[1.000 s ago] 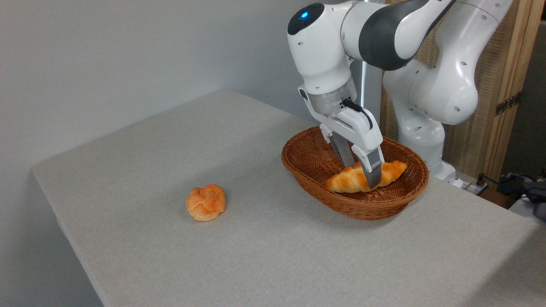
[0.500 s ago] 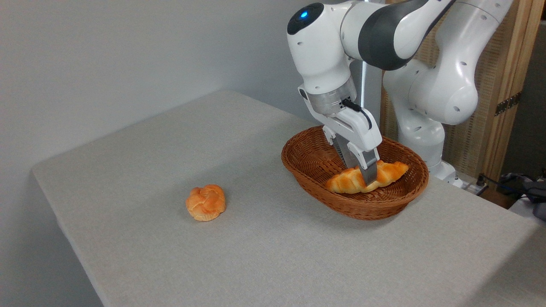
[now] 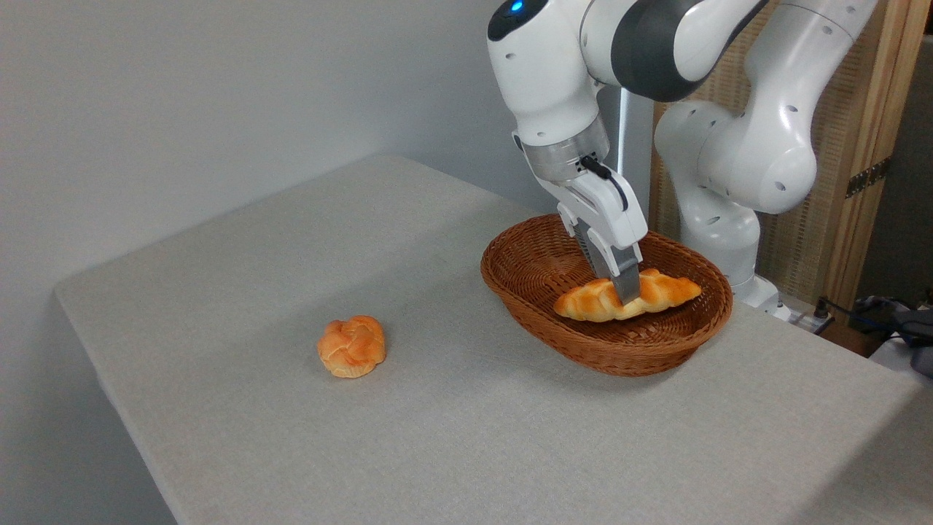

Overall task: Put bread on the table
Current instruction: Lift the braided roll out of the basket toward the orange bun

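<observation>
Bread (image 3: 592, 303), a long braided golden loaf with pointed ends, sits inside the brown wicker basket (image 3: 543, 332), roughly level and at about the height of the rim; whether it touches the basket floor cannot be told. Its middle is pinched by the claw (image 3: 627, 290), whose fingers are closed on the loaf from above, the near finger crossing the front of it. The white arm (image 3: 554, 87) reaches down from the upper right. The basket stands on the right part of the grey tabletop (image 3: 437, 408). Well apart to the left, a small round knotted bun (image 3: 351, 346) lies on the bare cloth.
</observation>
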`<state>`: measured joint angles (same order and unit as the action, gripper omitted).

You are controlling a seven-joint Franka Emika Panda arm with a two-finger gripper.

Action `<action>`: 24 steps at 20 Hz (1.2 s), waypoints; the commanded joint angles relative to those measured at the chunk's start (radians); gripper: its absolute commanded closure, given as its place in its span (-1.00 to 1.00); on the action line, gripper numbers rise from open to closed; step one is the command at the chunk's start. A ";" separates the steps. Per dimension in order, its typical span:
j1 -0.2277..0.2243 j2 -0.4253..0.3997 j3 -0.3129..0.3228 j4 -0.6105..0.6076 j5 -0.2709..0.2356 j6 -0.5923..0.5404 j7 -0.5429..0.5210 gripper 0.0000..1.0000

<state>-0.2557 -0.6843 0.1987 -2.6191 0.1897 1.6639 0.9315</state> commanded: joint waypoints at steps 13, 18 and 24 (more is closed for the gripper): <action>-0.046 0.100 0.014 0.247 0.008 -0.084 0.021 0.27; -0.053 0.280 0.016 0.459 -0.025 -0.018 0.018 0.24; -0.053 0.509 0.042 0.648 -0.110 0.036 0.006 0.15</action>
<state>-0.2946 -0.3190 0.2207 -2.0961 0.1240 1.6938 0.9368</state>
